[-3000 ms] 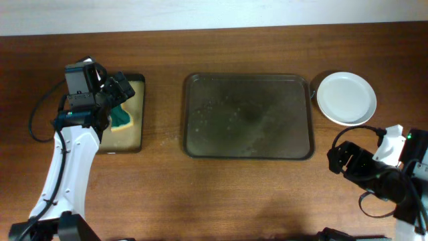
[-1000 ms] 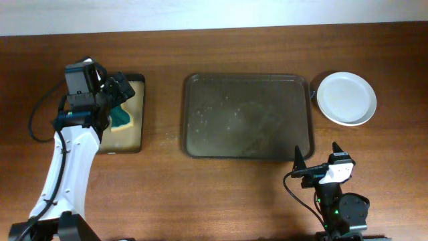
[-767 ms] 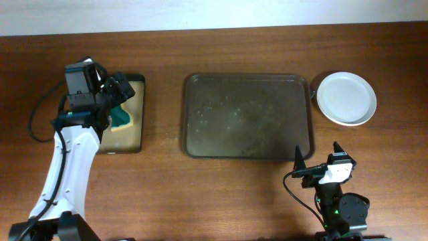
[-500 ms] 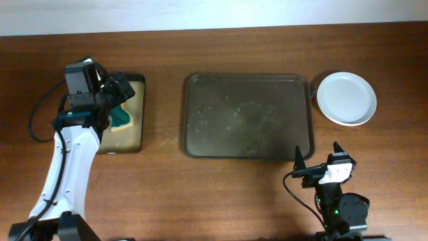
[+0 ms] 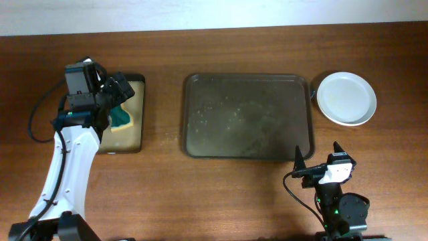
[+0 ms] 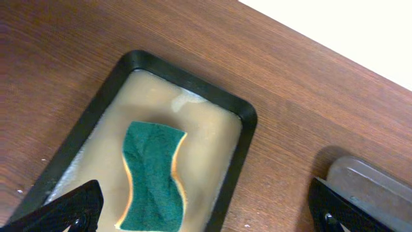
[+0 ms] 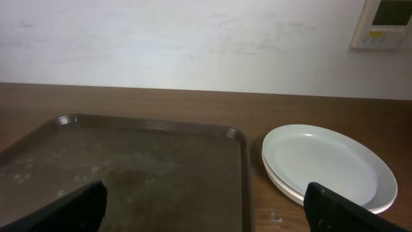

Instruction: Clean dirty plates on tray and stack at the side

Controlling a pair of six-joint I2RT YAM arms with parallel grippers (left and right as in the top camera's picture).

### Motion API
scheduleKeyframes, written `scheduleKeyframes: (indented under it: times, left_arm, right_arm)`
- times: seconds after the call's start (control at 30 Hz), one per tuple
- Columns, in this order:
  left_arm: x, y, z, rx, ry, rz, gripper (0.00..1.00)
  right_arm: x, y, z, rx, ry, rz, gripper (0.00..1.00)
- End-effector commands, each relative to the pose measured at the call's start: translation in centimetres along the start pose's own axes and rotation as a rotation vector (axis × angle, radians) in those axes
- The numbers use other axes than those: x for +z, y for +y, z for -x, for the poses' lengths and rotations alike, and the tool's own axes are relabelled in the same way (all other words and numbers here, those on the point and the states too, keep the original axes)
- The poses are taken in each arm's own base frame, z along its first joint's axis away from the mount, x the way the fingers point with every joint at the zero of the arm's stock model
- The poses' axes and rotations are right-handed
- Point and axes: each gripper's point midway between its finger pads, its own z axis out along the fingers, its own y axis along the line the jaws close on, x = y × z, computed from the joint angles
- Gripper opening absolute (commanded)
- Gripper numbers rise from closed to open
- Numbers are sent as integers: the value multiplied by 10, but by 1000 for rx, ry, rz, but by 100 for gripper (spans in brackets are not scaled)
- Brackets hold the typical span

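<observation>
The plates (image 5: 346,98) sit stacked on the tabletop (image 5: 200,194) at the upper right of the overhead view, just beside the right rim of the tray (image 5: 249,115), which holds no plates and shows pale smears. At lower right the right gripper (image 5: 317,150) is spread wide. At upper left the left gripper (image 5: 120,92), also spread, hangs over a green sponge (image 6: 153,169) in a small black tray (image 6: 183,80).

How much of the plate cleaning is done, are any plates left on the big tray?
It looks done. The tray holds no plates, only a few specks, and the plates sit stacked on the table beside it. Nothing is in hand: the left gripper hangs open over the sponge in the small tray, and the right gripper is open and empty. Nothing seems left to do.
</observation>
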Motion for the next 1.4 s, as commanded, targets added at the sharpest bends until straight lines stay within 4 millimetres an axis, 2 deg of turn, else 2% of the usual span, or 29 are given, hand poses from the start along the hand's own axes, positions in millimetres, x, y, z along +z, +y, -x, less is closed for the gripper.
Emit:
scheduleKeyframes:
  times: [0.0,0.13,0.27,0.37,0.43,0.6,0.7,1.0,1.1,1.2,1.37]
  left_arm:
    - [-25,11,4,1,-14,54,99]
    - [-54,18,-24,7,39,51,99]
    - [-60,17,-54,37,-19,-13,99]
    - [-70,-6,-73,145,-176,-210,99]
    - [-79,-10,-82,164,-261,-285,99]
    - [-105,-3,-107,172,-524,-394,99]
    - [-111,3,-120,172,-616,-420,100]
    - [-108,15,-145,297,-579,-353,99]
    - [-104,29,-159,292,-531,-294,99]
    - [-116,29,-150,286,-596,-294,99]
    - [-117,29,-149,298,-604,-292,99]
  right_arm:
    - [0,-2,-2,-8,3,-15,98]
    - [0,-2,-2,-8,3,-15,98]
    - [0,-2,-2,-8,3,-15,98]
    - [0,-2,-2,-8,3,-15,98]
    - [0,-2,-2,-8,3,-15,98]
    - [0,-2,-2,-8,3,-15,98]
    - [0,-2,-2,-8,3,-15,98]
    - [0,-2,-2,-8,3,-15,98]
    - [0,-2,-2,-8,3,-15,98]
    - [0,-2,-2,-8,3,-15,98]
    - [0,-2,-2,-8,3,-15,98]
